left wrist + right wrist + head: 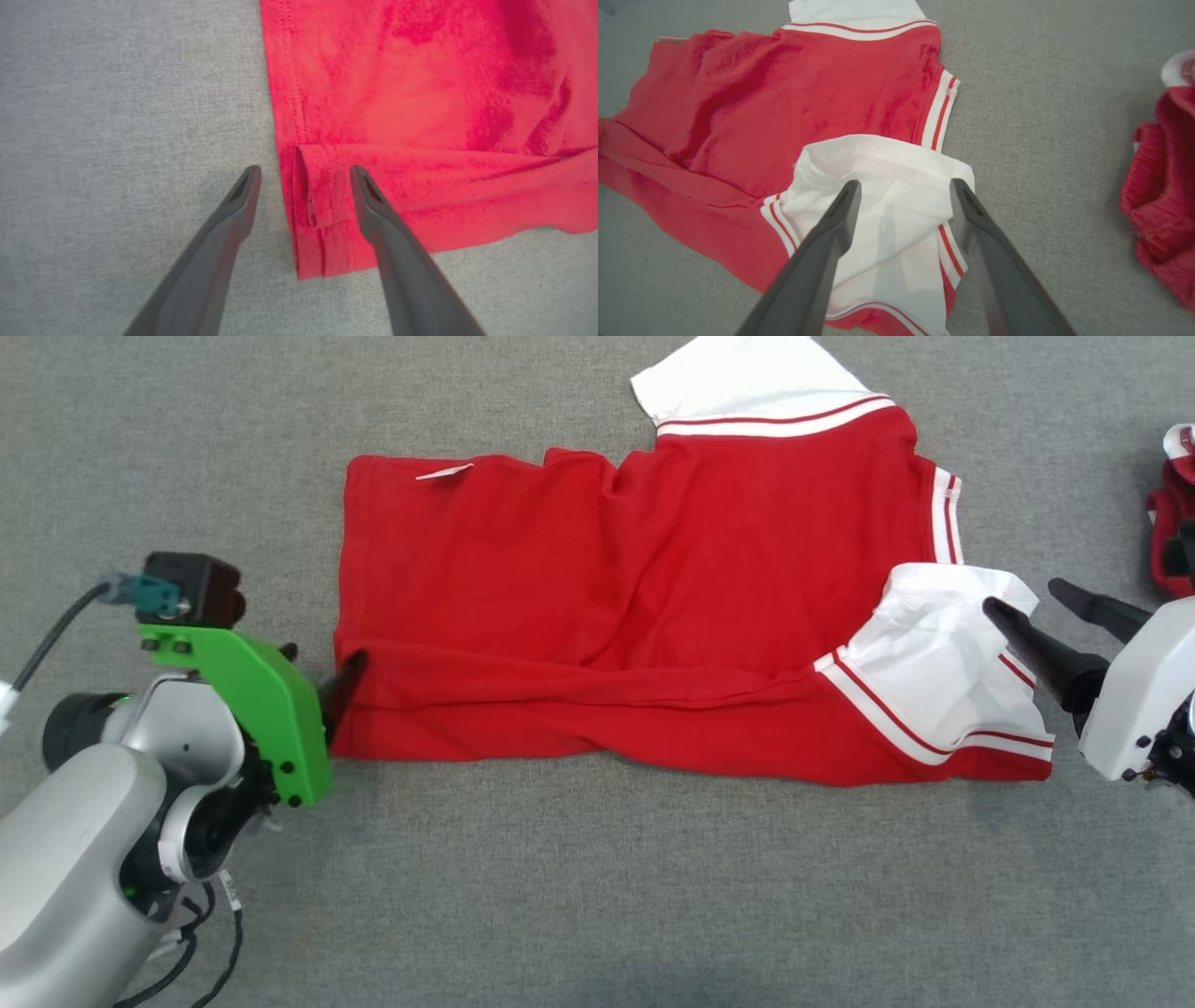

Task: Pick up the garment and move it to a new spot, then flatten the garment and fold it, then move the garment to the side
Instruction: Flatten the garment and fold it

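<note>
The red shirt (pixel 653 579) lies spread lengthwise across the grey surface (pixel 597 896), hem towards the robot's left and white sleeves towards its right. Its near long side is turned over onto the body as a narrow band, so the fold looks under way rather than finished.

The left pincer (pixel 304 173) stands wide open and holds nothing. One finger is over the bare surface and the other over the cloth, straddling the doubled hem corner (pixel 322 210), which is probably the handle for that end of the band.

The right pincer (pixel 903 186) is equally wide and empty. It hangs over the rumpled near sleeve (pixel 887 163), the matching end.

With one pincer at each end, a long soft edge could be lifted evenly without sagging in the middle.

A second red garment (pixel 1172 532) sits bunched at the far right, well apart.
</note>
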Motion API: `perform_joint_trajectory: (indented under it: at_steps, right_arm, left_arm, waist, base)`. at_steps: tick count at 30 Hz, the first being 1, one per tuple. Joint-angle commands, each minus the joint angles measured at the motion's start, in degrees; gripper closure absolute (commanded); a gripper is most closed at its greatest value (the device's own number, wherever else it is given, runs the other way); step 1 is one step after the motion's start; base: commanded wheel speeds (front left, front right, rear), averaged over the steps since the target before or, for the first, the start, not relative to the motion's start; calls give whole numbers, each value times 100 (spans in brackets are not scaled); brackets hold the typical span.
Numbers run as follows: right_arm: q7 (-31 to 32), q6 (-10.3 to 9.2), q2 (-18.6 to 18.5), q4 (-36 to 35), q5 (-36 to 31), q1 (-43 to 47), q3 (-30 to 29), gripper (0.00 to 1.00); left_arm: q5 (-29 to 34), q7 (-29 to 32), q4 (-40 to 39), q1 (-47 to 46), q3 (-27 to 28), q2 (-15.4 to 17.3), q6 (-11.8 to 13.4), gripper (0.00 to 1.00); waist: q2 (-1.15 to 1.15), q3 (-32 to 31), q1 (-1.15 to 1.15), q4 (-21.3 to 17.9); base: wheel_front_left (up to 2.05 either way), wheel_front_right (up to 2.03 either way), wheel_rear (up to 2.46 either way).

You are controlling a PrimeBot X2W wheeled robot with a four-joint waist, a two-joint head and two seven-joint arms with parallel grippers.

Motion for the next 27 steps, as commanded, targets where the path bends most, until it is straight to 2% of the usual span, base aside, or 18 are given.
perform_joint_trajectory:
  at_steps: [1, 4, 9, 12, 19, 23, 27]
  right_arm:
    - [-328, 2, -10, 19, -83, 28, 52, 0]
    - [-578, 1, -194, -134, -198, 371, 217, 0]
    - [-100, 2, -522, -536, -116, 1113, 402, 0]
    - [128, 2, -574, -676, -123, 1296, 306, 0]
    - [465, 2, -487, -556, -279, 1191, 10, 0]
    - [619, 2, -446, -397, -368, 1227, -93, 0]
    - [634, 2, -286, -276, -404, 1131, -110, 0]
  left_arm:
    - [122, -289, -150, 218, 126, 151, 144, 0]
    - [180, -775, -630, 716, 272, 254, 419, 0]
    - [98, -1192, -1422, 1596, 307, 406, 763, 0]
    - [148, -1166, -1585, 1744, 260, 514, 835, 0]
    - [142, -913, -1491, 1490, 206, 512, 815, 0]
    - [-50, -693, -1202, 1283, 148, 309, 673, 0]
    - [69, -582, -749, 1033, 59, 194, 609, 0]
  waist:
    - [69, -82, 0, -93]
    - [69, -131, 0, -141]
    - [69, -75, 0, -179]
    - [69, 12, 0, -173]
    - [69, 164, 0, -114]
    - [69, 261, 0, -39]
    - [69, 302, 0, -30]
  base:
    - [0, 0, 0]
    - [0, 0, 0]
    - [0, 0, 0]
    - [0, 0, 0]
    - [0, 0, 0]
    - [0, 0, 0]
    - [0, 0, 0]
